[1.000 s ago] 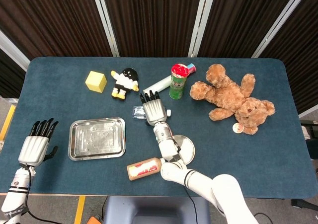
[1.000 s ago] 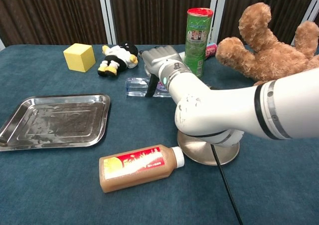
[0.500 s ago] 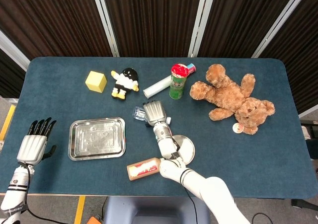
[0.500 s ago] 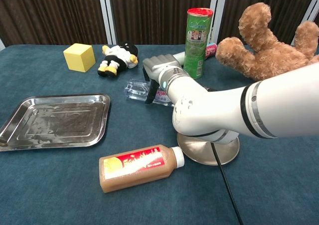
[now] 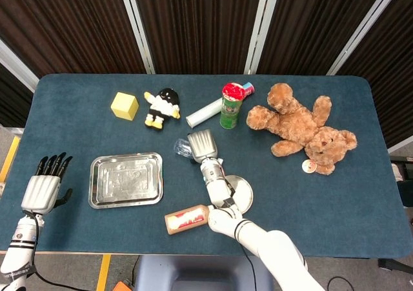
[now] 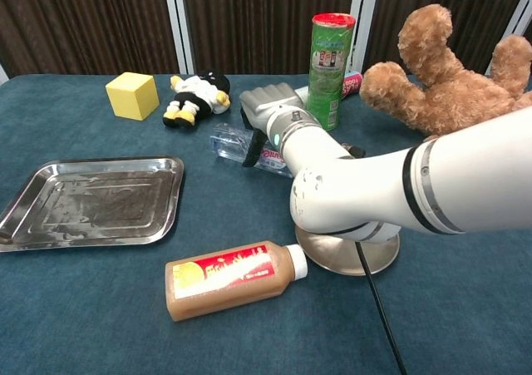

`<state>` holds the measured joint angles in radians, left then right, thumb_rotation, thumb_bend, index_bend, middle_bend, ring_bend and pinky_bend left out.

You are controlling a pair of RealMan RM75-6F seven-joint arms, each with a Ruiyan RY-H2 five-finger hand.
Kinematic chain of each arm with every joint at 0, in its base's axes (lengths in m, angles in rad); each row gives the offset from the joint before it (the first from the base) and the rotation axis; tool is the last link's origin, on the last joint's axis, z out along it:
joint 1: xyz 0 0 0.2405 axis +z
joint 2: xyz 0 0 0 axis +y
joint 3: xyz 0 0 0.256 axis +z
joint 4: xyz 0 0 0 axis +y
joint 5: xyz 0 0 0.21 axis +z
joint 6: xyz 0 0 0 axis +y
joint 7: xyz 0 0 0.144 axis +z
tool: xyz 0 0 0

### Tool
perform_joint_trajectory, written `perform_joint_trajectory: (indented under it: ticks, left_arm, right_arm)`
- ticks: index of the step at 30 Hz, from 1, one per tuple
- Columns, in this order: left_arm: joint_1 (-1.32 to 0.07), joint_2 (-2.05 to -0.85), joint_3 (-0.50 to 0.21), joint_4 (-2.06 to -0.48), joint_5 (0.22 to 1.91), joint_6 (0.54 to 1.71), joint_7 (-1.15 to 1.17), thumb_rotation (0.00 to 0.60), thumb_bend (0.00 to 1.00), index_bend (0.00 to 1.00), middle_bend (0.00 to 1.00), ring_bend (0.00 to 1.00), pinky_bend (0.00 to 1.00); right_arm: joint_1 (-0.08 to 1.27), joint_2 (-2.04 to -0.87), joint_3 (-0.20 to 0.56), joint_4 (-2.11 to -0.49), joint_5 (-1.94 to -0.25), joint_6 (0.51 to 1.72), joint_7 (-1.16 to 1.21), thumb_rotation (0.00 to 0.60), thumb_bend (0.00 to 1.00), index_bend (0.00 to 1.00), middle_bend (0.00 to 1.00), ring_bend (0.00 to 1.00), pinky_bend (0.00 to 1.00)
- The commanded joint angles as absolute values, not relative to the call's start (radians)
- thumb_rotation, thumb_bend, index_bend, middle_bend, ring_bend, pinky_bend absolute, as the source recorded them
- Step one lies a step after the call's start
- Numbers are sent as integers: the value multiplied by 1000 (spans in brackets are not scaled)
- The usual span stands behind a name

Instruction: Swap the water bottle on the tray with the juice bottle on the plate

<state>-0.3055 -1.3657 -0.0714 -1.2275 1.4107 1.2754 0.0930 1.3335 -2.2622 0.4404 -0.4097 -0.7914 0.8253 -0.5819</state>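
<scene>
The clear water bottle (image 5: 182, 148) (image 6: 229, 142) lies askew near the table's middle. My right hand (image 5: 202, 146) (image 6: 268, 112) grips it around the middle, fingers curled over it. The brown juice bottle (image 5: 187, 219) (image 6: 233, 279) lies on its side on the cloth near the front edge, between the steel tray (image 5: 126, 179) (image 6: 91, 200) and the round metal plate (image 5: 242, 189) (image 6: 366, 259). Neither the tray nor the plate holds anything. My left hand (image 5: 44, 188) hovers at the table's left front corner, fingers straight, holding nothing.
Along the back stand a yellow cube (image 5: 124, 106) (image 6: 132, 95), a black-and-white doll (image 5: 162, 107) (image 6: 195, 97), a white tube (image 5: 204, 113) and a green can (image 5: 231, 106) (image 6: 330, 46). A brown teddy bear (image 5: 300, 128) (image 6: 449, 80) sprawls at the right.
My right hand's fingers have curled down from flat onto the water bottle, and the bottle has swivelled on the table. The left hand has barely shifted.
</scene>
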Motion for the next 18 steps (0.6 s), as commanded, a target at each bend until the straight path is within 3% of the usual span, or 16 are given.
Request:
perform_joint_trajectory:
  ticks: [1, 5, 12, 14, 18]
  left_arm:
    - [-304, -1364, -67, -1235, 1418, 1281, 96, 600, 359, 0, 0, 0, 44]
    - [-299, -1361, -60, -1253, 1432, 1297, 107, 600, 358, 0, 0, 0, 44]
    - [-286, -1356, -44, -1290, 1469, 1336, 138, 600, 358, 0, 0, 0, 44]
    - [-283, -1356, -40, -1298, 1479, 1348, 147, 600, 358, 0, 0, 0, 44]
    - [-279, -1355, -34, -1310, 1498, 1365, 155, 600, 359, 0, 0, 0, 44]
  right_arm:
    - [1293, -2207, 431, -511, -849, 904, -544, 600, 347, 864, 840, 823, 1000]
    - [1182, -2058, 398, -795, -900, 1011, -578, 600, 348, 868, 841, 824, 1000]
    - [950, -1664, 276, -1480, -893, 1116, -746, 600, 347, 870, 842, 825, 1000]
    - [901, -1571, 227, -1607, -904, 1129, -760, 600, 347, 871, 843, 826, 1000]
    - [824, -1462, 129, -1706, -980, 1151, -737, 600, 347, 871, 843, 826, 1000]
